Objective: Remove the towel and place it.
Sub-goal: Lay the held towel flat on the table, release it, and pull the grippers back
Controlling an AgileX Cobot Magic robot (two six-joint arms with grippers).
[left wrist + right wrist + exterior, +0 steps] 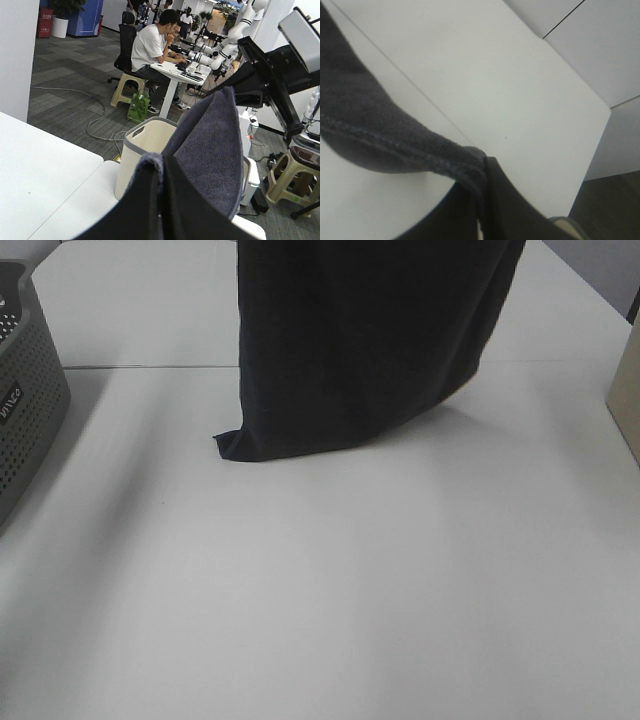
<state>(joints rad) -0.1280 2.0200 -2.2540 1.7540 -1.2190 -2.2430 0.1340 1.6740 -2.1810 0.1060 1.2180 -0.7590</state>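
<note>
The dark navy towel (360, 350) hangs down from above the exterior high view, and its lower left corner touches the white table (350, 590). Neither gripper shows in that view. In the left wrist view my left gripper (162, 192) is shut on one upper edge of the towel (210, 145), which stretches across to my right gripper (237, 85). In the right wrist view my right gripper (482, 200) is shut on the hemmed edge of the towel (370, 125), high above the table.
The grey perforated basket (25, 390) stands at the table's left edge. A beige box (628, 390) sits at the right edge. Beyond the table are a beige bin (145, 150) and a seated person (150, 50).
</note>
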